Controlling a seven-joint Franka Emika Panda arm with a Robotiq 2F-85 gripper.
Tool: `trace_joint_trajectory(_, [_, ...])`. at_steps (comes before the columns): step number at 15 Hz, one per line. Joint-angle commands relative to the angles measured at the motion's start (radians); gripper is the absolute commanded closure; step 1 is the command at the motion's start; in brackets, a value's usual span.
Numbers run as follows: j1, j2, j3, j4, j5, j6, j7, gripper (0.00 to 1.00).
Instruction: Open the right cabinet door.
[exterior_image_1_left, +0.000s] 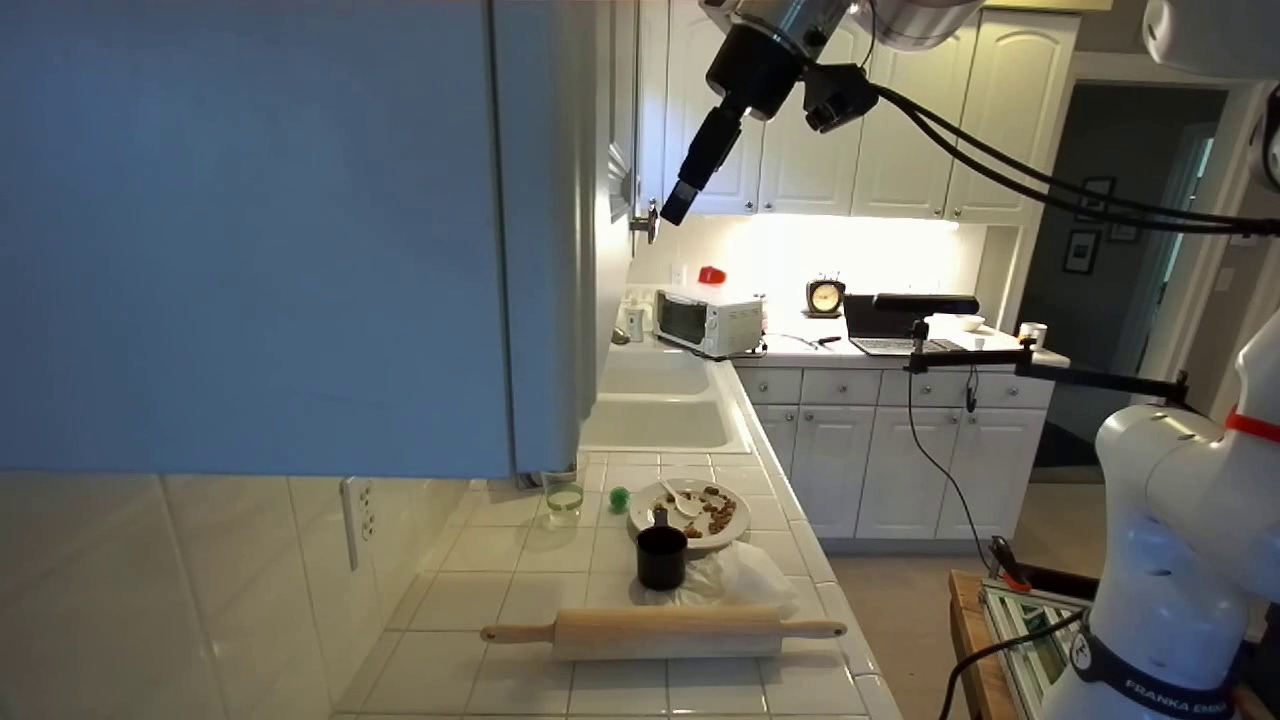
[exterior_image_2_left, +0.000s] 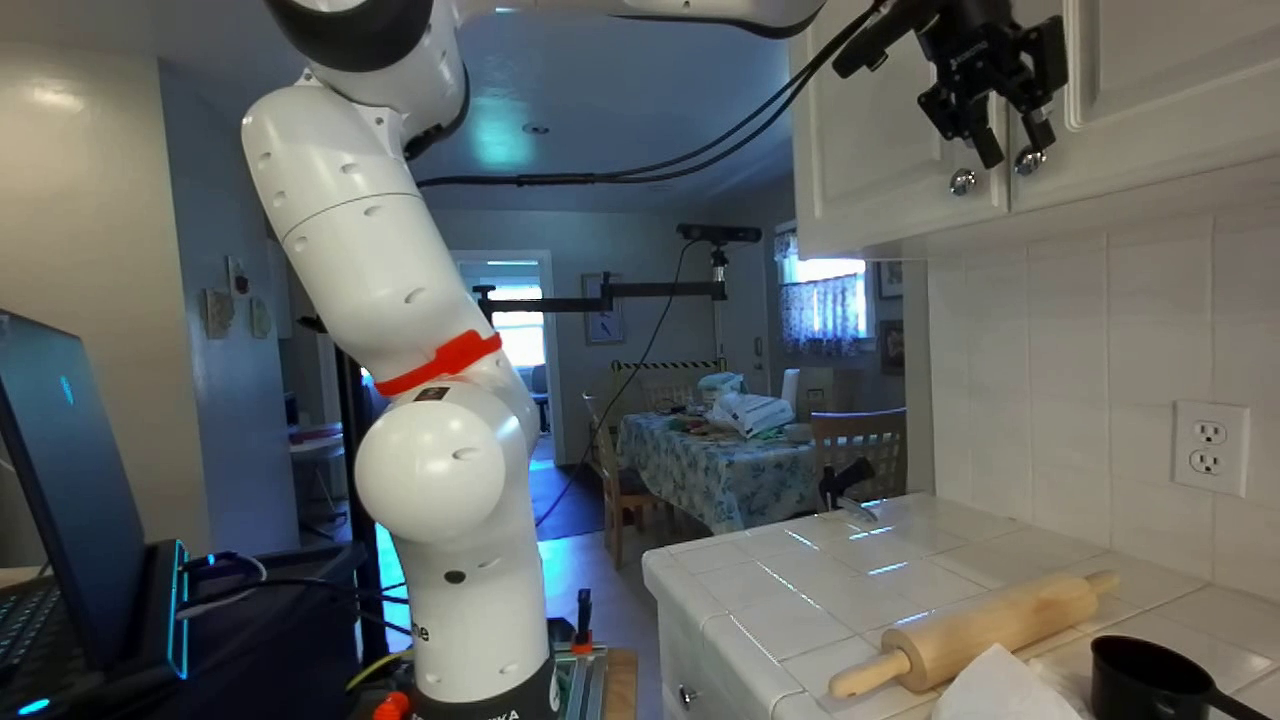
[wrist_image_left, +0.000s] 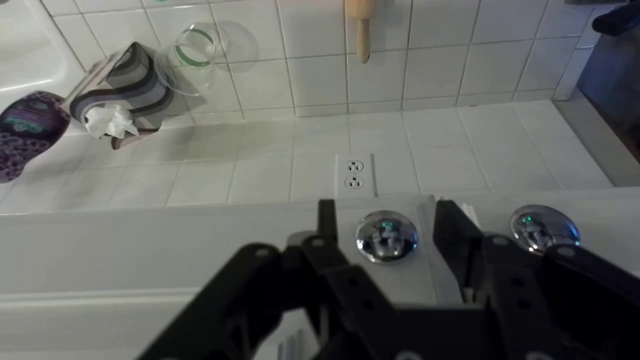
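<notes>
- The flat white framed right cabinet door (exterior_image_2_left: 1185, 80) is standing closed, behind and above the round shiny metal knob (wrist_image_left: 386, 237).
- The black two-fingered end effector (exterior_image_2_left: 1015, 142) is hovering close to this knob, its fingers (wrist_image_left: 327, 217) standing apart at both sides, clamping nothing.
- For pulling well, it should probably be closing evenly around the knob, avoiding the second metal knob (wrist_image_left: 542, 225) just beside, then drawing gently outward.

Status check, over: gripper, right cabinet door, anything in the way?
Gripper open, lined up with door knob. Right cabinet door looks shut. Possible snag: neighboring knob close by.
</notes>
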Motion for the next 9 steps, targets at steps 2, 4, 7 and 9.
trace_joint_trajectory(2, [-0.002,0.031,-0.006,0.042,0.011,0.007,-0.034,0.48])
trace_joint_trajectory(4, [0.001,0.034,-0.009,0.044,0.016,0.017,-0.044,0.51])
trace_joint_trajectory(7, [0.006,0.046,-0.013,0.053,0.023,0.027,-0.073,0.46])
trace_joint_trajectory(9, [0.009,0.055,-0.015,0.056,0.029,0.036,-0.091,0.47])
